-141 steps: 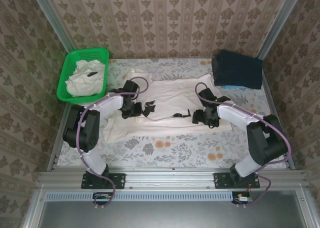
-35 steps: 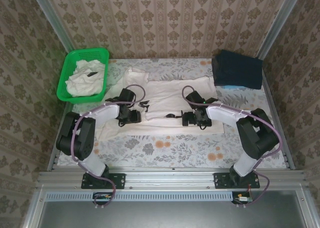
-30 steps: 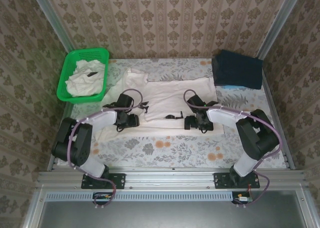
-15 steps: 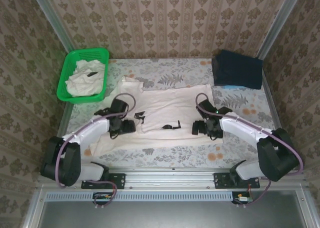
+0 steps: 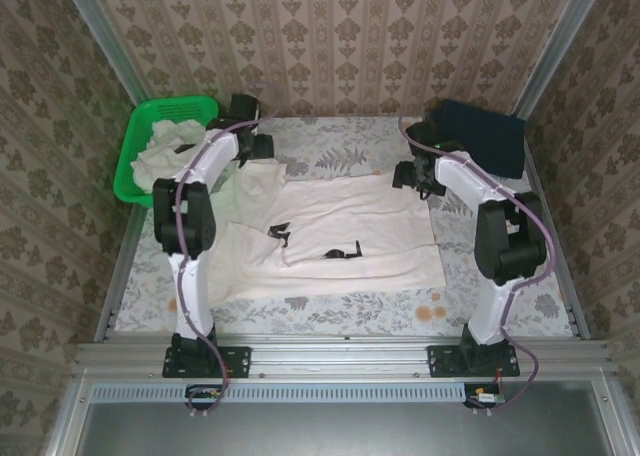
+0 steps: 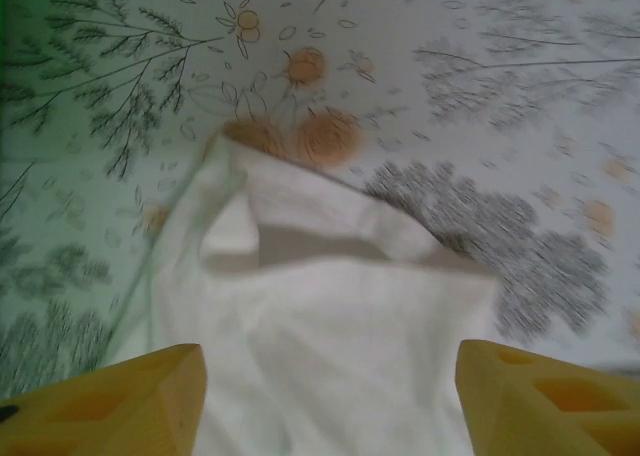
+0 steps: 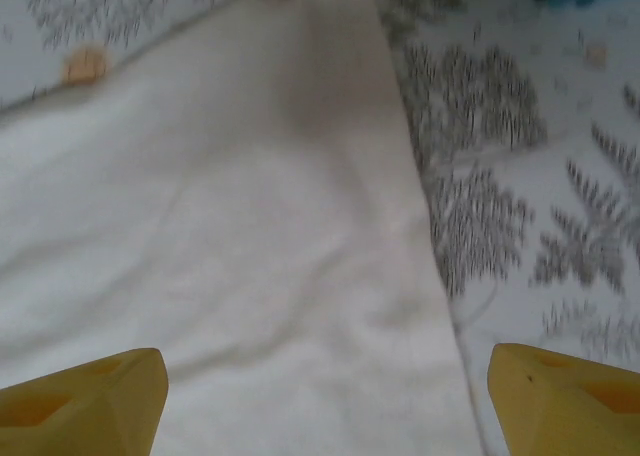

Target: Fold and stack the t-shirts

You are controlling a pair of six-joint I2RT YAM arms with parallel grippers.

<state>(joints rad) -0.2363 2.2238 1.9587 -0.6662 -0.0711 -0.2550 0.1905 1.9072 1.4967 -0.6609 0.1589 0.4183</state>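
Both arms have swung out from the near sides of the t-shirt [image 5: 340, 226], where they sat half a second ago, and now reach to the far part of the surface [image 5: 340, 141]. Your left gripper [image 5: 248, 141] hangs by the green basket [image 5: 172, 103], and your right gripper [image 5: 412, 174] is just short of the dark folded cloth [image 5: 475, 136]. The shirt lies with its near side folded over in the middle of the surface, printed side up. Its far left sleeve [image 5: 262, 181] is rumpled, and more shirts [image 5: 165, 151] wait heaped in the basket. In the left wrist view the fingers [image 6: 120, 401] stand wide apart with nothing between them, the crumpled sleeve end [image 6: 300, 276] lying just ahead. In the right wrist view the fingers [image 7: 90, 401] are spread too, above the shirt's straight side edge [image 7: 400, 176]. So you have let go of the cloth, and it reads as partly folded, with the far side still to fold. The likely next step is a pinch at each far corner. Mind the left sleeve: it is doubled over, so you could catch two layers there.
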